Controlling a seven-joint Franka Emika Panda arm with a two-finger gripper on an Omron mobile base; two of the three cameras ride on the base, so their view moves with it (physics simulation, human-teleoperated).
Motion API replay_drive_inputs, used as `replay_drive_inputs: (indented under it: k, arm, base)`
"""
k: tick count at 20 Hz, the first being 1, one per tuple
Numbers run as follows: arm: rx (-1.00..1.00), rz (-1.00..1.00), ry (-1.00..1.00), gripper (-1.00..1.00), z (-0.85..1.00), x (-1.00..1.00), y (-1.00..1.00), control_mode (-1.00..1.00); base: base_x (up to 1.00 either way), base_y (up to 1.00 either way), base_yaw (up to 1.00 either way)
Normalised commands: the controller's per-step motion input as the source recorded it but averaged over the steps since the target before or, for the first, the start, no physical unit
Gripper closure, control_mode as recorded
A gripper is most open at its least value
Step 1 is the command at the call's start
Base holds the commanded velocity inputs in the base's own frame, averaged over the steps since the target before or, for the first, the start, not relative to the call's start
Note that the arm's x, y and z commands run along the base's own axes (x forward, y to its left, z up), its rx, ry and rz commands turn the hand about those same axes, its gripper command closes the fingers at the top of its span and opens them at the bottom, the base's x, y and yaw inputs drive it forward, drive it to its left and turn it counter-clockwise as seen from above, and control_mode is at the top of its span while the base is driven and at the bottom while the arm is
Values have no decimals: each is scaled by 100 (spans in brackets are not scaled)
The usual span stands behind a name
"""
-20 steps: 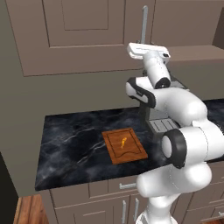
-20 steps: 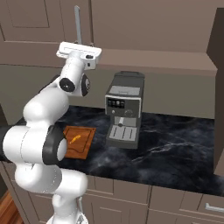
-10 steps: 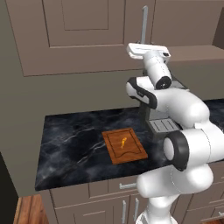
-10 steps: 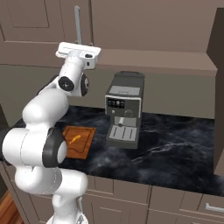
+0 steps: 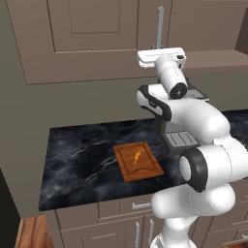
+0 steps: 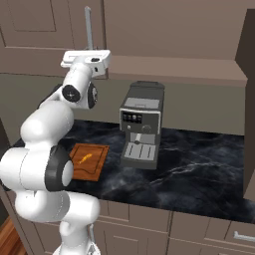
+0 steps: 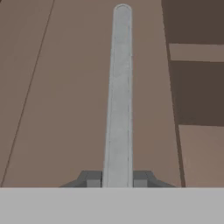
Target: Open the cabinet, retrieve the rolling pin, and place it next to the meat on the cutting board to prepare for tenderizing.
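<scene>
We have the end effector pinching the long silver bar handle of the taupe wall cabinet; pulling off-arc risks slipping off.

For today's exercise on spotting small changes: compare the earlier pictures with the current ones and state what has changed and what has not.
The end effector has closed on the cabinet's bar handle, its fingers now against the bar on either side. The arm has shifted slightly. The cabinet door is still shut, and the cutting board with the meat and the coffee machine sit as before.

One cutting board, one meat strip, one coffee machine, one cabinet.
</scene>
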Motion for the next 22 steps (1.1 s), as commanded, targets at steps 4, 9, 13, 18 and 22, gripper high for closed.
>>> replay_drive_inputs:
  k: [4,9,13,18,22]
  arm:
    - [-11,-17,7,100,0,15,22,-100]
    - [-5,-7,6,100,-4,13,0,-100]
    - [0,-2,0,100,-8,-28,4,-100]
    - [0,0,0,100,-6,-46,8,-100]
    - [1,0,0,100,-6,-46,24,-100]
  base:
    - [0,0,0]
    - [0,0,0]
    - [0,0,0]
    - [0,0,0]
    - [0,0,0]
